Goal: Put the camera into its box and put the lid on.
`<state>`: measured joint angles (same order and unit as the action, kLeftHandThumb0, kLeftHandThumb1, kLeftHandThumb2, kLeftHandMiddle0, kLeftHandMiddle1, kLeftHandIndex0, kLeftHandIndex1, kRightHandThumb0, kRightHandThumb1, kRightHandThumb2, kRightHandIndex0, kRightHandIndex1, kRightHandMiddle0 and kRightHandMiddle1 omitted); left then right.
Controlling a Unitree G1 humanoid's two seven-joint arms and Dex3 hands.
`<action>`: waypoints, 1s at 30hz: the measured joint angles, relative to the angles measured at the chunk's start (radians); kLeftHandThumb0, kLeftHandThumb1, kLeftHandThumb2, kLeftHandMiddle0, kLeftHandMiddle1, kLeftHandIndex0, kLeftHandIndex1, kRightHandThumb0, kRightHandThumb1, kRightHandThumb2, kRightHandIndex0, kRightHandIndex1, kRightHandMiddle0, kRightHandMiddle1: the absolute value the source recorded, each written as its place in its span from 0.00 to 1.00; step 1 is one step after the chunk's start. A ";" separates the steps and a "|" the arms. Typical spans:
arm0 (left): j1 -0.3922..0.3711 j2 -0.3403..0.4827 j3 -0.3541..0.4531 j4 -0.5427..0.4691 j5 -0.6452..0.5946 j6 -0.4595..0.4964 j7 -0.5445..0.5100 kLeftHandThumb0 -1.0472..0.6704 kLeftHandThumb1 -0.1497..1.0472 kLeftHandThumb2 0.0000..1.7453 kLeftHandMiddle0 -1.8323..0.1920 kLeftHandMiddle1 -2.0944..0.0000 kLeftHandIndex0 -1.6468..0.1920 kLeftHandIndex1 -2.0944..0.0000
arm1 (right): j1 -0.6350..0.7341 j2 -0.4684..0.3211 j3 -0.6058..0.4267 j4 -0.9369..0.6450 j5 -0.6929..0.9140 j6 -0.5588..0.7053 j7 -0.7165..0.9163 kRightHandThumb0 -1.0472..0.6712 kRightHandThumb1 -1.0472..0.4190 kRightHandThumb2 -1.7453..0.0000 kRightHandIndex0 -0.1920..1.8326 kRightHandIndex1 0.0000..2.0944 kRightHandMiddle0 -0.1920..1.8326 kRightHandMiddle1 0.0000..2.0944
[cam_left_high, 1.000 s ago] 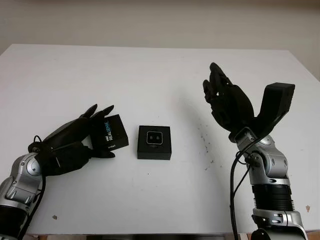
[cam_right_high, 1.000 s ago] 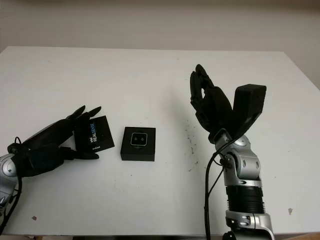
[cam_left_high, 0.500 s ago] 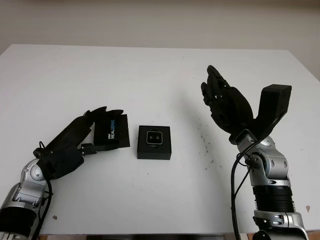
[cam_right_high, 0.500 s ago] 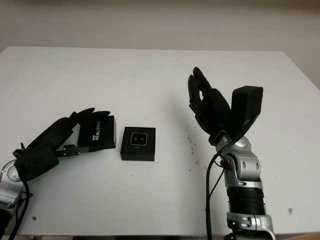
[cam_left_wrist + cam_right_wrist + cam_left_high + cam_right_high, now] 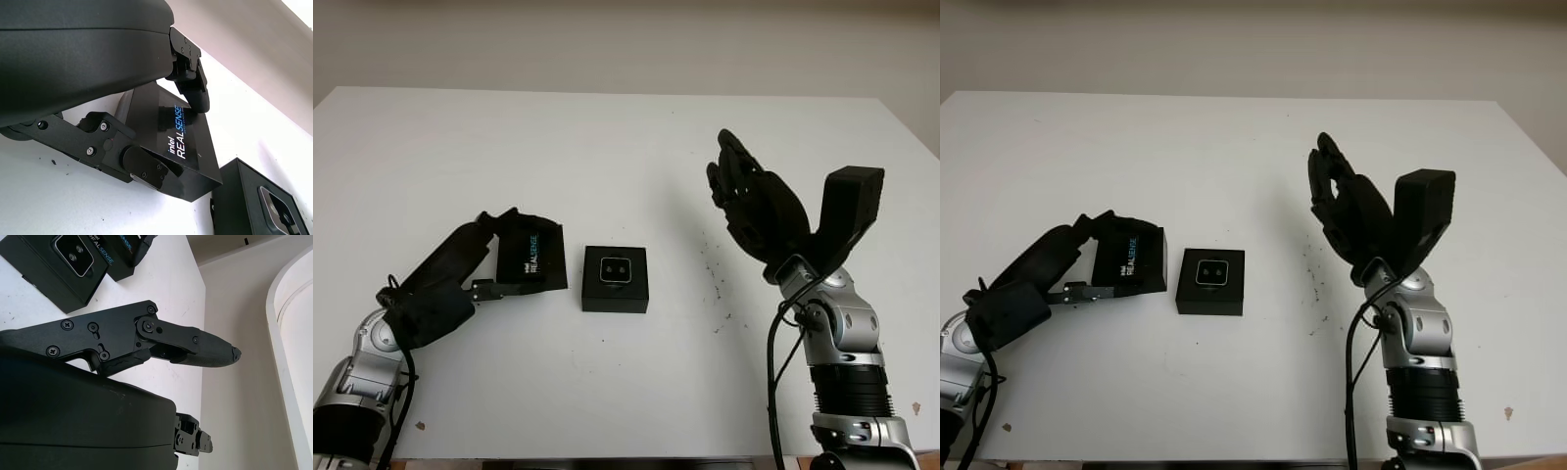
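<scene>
White desk (image 5: 607, 137) against a plain beige wall. My left hand (image 5: 475, 259) is curled around the lid (image 5: 530, 260), pinching it on the desk just left of the box (image 5: 616, 279), where the camera (image 5: 615, 268) already sits. My right hand (image 5: 759, 201) is open, raised over the desk's right side.

Left hand (image 5: 480, 257) curled around something, right hand (image 5: 754, 201) raised, open.

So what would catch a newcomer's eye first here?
The left robot hand clamped on the black RealSense lid at the table's left. Beside it, the open box shows the camera inside. The right robot hand is raised, open, at right.
</scene>
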<state>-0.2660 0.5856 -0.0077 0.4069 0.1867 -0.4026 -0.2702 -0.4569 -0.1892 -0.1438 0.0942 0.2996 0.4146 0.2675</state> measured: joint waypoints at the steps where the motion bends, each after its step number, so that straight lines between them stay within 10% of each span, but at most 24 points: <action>1: 0.001 0.000 0.002 -0.002 -0.001 0.004 0.000 0.53 0.97 0.03 0.75 0.35 0.75 0.40 | 0.000 0.000 0.000 0.001 0.000 -0.001 0.000 0.22 0.00 0.67 0.03 0.03 0.06 0.04; 13: 0.007 -0.031 0.103 -0.108 -0.086 0.083 0.066 0.51 0.96 0.03 0.73 0.35 0.74 0.41 | 0.006 0.001 0.000 0.006 -0.010 -0.006 -0.009 0.22 0.00 0.68 0.05 0.03 0.07 0.04; 30: 0.039 -0.106 0.180 -0.592 -0.304 0.418 -0.002 0.52 0.96 0.03 0.73 0.31 0.74 0.39 | 0.020 0.031 -0.001 0.007 -0.007 -0.016 -0.029 0.19 0.00 0.65 0.04 0.02 0.05 0.02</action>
<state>-0.2274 0.4798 0.1719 -0.1846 -0.1171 0.0152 -0.2724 -0.4368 -0.1581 -0.1444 0.1008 0.2926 0.3987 0.2385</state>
